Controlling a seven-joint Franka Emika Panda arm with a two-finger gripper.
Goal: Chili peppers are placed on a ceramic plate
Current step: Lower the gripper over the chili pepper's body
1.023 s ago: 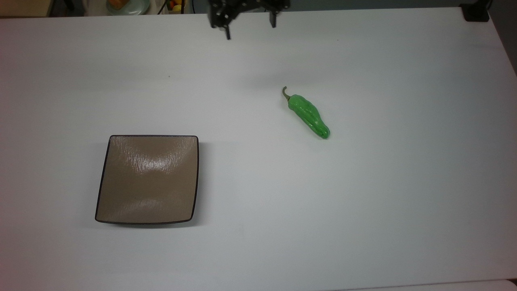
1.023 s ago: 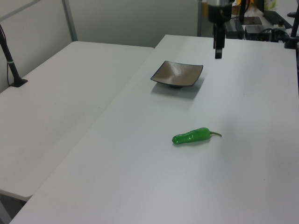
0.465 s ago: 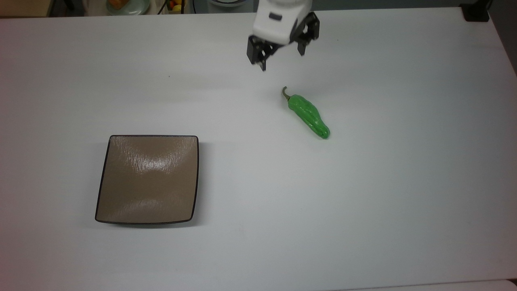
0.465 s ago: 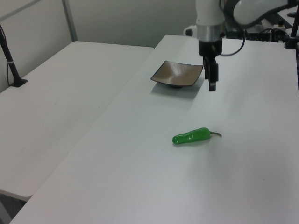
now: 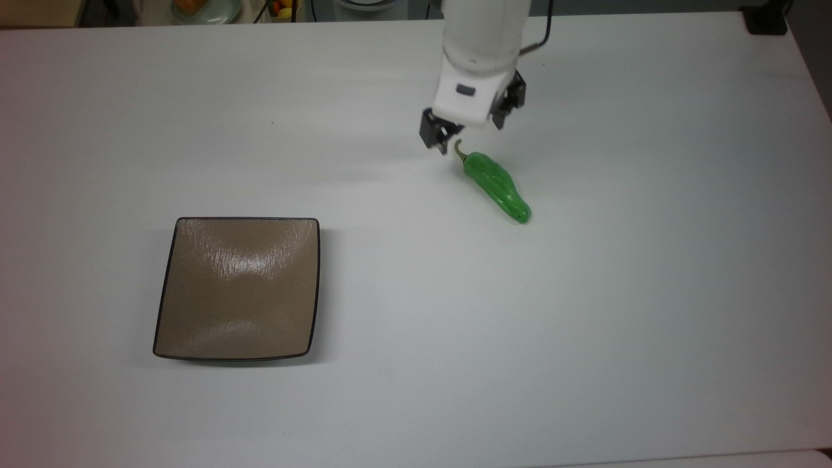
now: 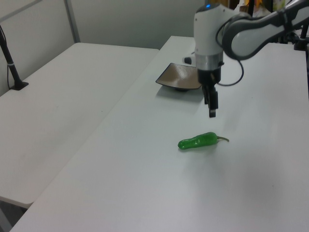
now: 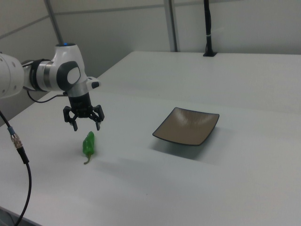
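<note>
Hovering with its fingers spread wide and empty, the tool [image 5: 472,133] hangs near the green chili pepper [image 5: 497,187] on the white table [image 5: 585,325]. It looks light, shiny and slippery; pinch its fat middle. The brown plate [image 5: 239,289] waits far left in the top view.

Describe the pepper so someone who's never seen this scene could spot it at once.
On the white table, look to the top view's right of the square tan plate, just below the open gripper. The chili pepper lies flat there: glossy, bright green, wrinkled, with a thin curved brownish stem, the only green item on the tabletop.
</note>
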